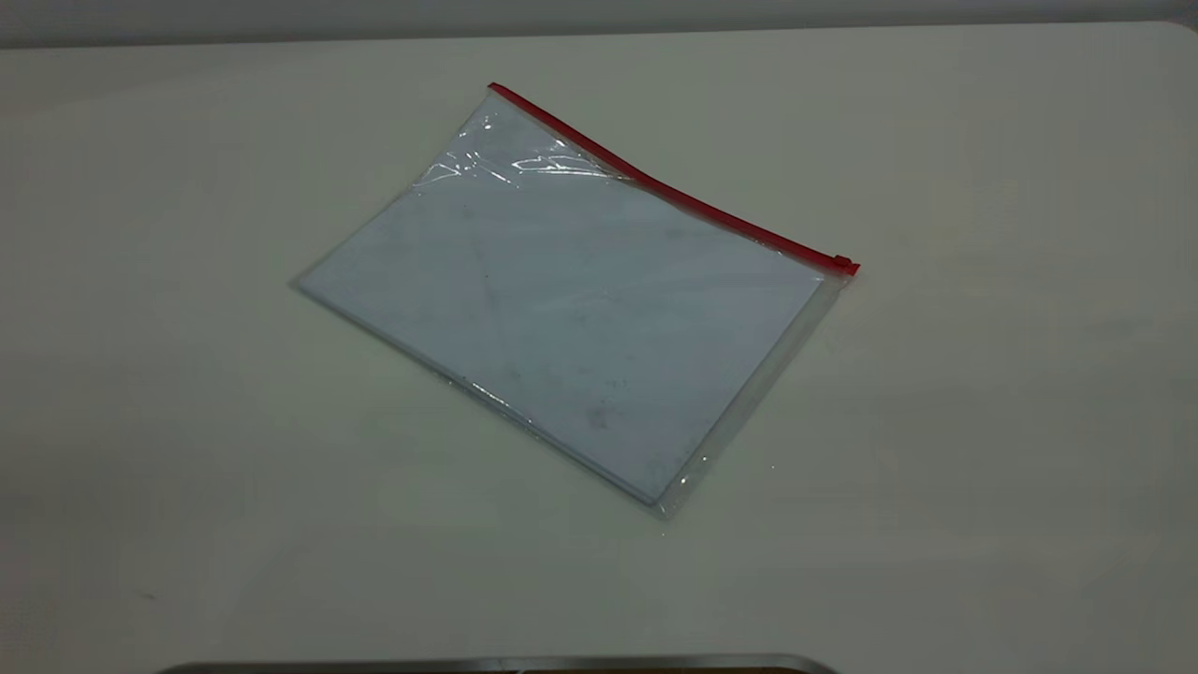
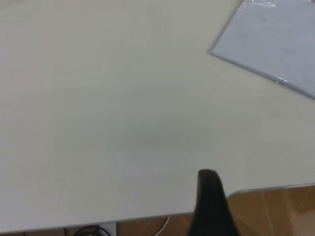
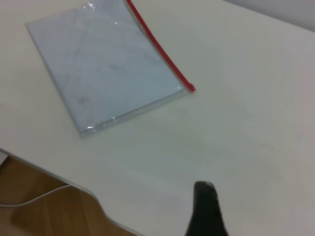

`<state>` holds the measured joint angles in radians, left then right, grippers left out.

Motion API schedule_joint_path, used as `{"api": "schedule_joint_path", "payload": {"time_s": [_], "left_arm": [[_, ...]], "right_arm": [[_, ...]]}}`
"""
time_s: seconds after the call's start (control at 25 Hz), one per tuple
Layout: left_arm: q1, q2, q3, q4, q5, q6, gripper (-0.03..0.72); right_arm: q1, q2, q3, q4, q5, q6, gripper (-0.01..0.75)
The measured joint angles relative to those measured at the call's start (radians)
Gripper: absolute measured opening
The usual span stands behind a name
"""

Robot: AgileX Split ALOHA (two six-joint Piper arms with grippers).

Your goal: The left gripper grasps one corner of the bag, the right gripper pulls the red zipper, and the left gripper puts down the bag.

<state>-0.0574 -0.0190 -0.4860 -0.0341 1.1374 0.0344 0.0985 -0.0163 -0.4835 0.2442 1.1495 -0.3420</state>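
Observation:
The bag (image 1: pixel 571 309) lies flat on the white table, clear plastic with a white smudged sheet inside. The red zipper (image 1: pixel 674 192) runs along its far long edge, with the small slider tab (image 1: pixel 844 263) at the right-hand corner of the bag (image 1: pixel 840 278). The other red-ended corner (image 1: pixel 491 91) is far left. Neither gripper shows in the exterior view. The left gripper (image 2: pixel 209 179) appears as a black tip over the table edge, far from the bag (image 2: pixel 275 39). The right gripper (image 3: pixel 204 191) hangs over bare table, away from the bag (image 3: pixel 108 69) and zipper (image 3: pixel 157 46).
The white table (image 1: pixel 983 421) surrounds the bag on all sides. Its front edge (image 2: pixel 270 189) and wooden floor show in the left wrist view. A table edge (image 3: pixel 74 184) with a white cable below shows in the right wrist view. A grey metal rim (image 1: pixel 487 665) lies at the front.

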Motion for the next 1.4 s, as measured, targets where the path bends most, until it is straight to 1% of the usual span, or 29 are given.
{"api": "schedule_joint_path", "payload": {"time_s": [0.36,0.44,0.64,0.88,1.2,1.4], "left_arm": [[0.000,0.000,0.000,-0.001,0.000,0.000,0.590],[0.000,0.000,0.000,-0.001,0.000,0.000,0.590],[0.000,0.000,0.000,-0.001,0.000,0.000,0.590],[0.001,0.000,0.000,-0.001,0.000,0.000,0.590],[0.002,0.000,0.000,-0.002,0.000,0.000,0.590],[0.002,0.000,0.000,-0.002,0.000,0.000,0.590]], "right_arm": [[0.000,0.000,0.000,0.000,0.000,0.000,0.585],[-0.019,0.000,0.000,0.000,0.000,0.000,0.585],[-0.099,0.000,0.000,0.000,0.000,0.000,0.585],[-0.102,0.000,0.000,-0.007,0.000,0.006,0.585],[-0.102,0.000,0.000,-0.179,-0.012,0.185,0.585],[-0.102,0.000,0.000,-0.204,-0.014,0.230,0.585]]}}
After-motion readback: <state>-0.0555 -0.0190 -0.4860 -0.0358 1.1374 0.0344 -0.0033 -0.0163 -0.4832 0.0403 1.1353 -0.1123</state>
